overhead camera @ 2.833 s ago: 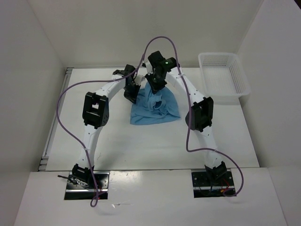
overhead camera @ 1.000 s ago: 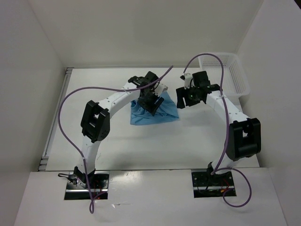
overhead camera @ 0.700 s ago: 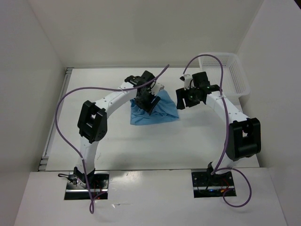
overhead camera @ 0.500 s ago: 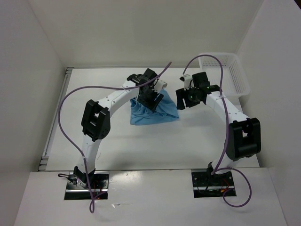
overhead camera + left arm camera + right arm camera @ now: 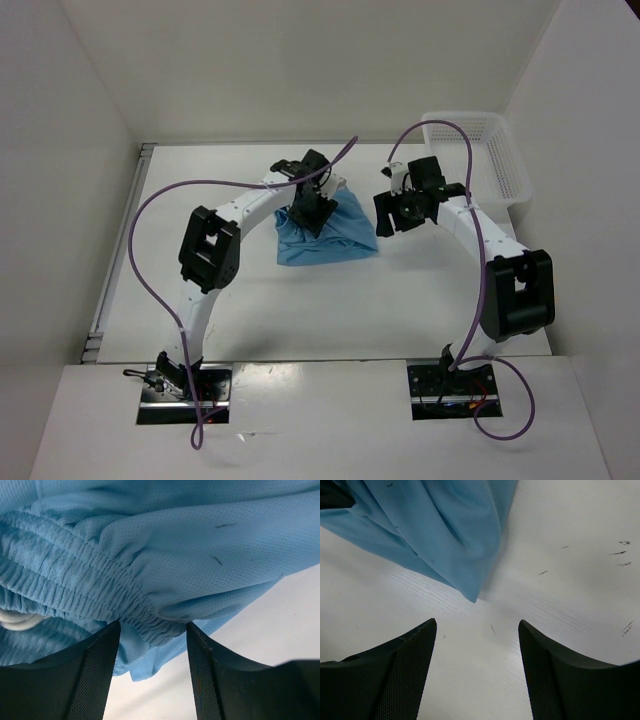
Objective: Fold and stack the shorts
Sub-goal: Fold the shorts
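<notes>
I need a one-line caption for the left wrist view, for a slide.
Left gripper straddles the gathered waistband of the sky-blue shorts on the white table.

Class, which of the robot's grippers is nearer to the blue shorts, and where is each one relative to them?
Left. The left gripper is right at the shorts, its fingers either side of the waistband. The right gripper hangs over bare table beside their corner.

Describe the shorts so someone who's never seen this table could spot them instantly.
On the white table, look toward the far middle. The shorts are the crumpled sky-blue cloth with a gathered waistband, lying under the left gripper. They are the only blue, soft thing there; the basket at the far right is white rigid mesh.
</notes>
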`<move>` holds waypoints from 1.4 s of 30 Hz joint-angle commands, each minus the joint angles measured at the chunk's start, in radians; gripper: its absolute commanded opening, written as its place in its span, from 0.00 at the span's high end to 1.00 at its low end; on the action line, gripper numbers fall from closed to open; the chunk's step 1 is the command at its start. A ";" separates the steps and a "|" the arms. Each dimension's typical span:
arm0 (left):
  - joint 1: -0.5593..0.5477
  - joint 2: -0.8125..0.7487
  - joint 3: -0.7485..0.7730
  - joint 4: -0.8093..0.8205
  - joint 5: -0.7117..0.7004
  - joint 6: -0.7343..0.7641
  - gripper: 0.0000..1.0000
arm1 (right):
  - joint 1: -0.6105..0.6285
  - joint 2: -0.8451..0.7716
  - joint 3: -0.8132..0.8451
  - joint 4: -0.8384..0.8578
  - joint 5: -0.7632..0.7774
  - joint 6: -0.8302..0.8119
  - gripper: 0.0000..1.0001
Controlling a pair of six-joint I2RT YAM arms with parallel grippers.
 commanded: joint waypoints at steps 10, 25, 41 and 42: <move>-0.002 -0.006 -0.002 -0.003 0.076 0.004 0.41 | 0.004 0.001 -0.007 0.055 -0.013 -0.014 0.28; 0.026 -0.070 0.024 -0.015 -0.003 0.004 1.00 | 0.013 0.011 -0.035 0.074 -0.049 -0.051 0.28; 0.046 -0.334 -0.319 -0.137 -0.103 0.004 1.00 | 0.059 0.030 -0.062 0.110 -0.030 -0.088 0.28; 0.046 -0.345 -0.361 -0.123 -0.112 0.004 1.00 | 0.059 0.030 -0.062 0.120 -0.030 -0.088 0.28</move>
